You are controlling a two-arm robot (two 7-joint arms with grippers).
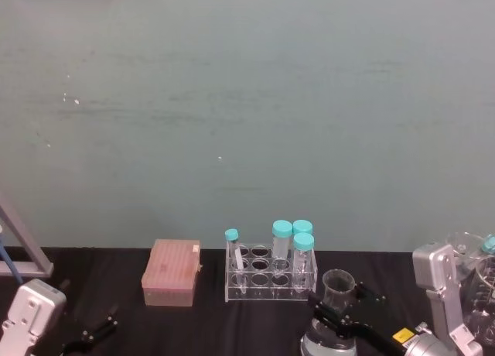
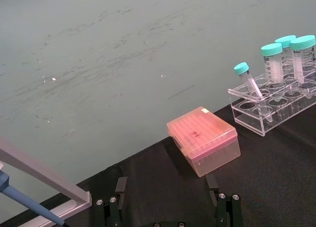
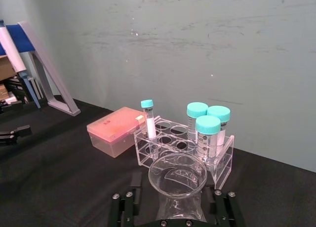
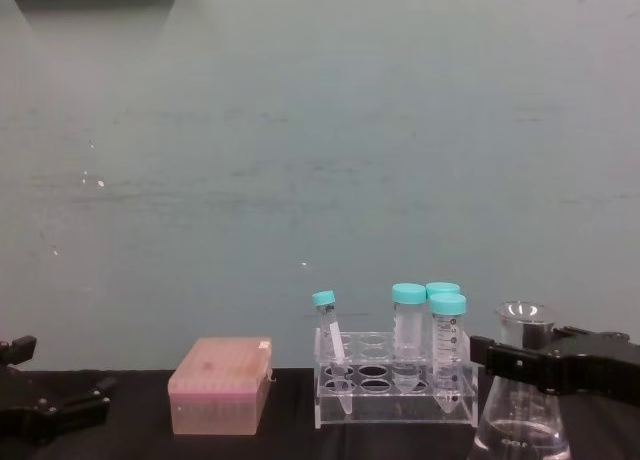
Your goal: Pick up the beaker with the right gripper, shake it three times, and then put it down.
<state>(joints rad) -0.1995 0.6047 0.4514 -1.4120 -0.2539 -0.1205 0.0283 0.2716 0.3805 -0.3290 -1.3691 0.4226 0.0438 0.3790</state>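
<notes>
Glass, the beaker (image 1: 338, 286) stands at five o'clock in the head view beside the tube rack (image 1: 271, 277), neck between the spread jaws of the right gripper (image 3: 175, 192), so an off-centre close could tip it rackward; the left gripper (image 2: 167, 187) idles open-jawed at seven o'clock.

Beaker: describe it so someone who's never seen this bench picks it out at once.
On the black table, look right of the clear tube rack, nearer the robot. The beaker is the clear glass conical flask there, its neck straddled by the right gripper. Unlike the teal-capped tubes, it is uncapped, wide-based and narrow-necked.
</notes>
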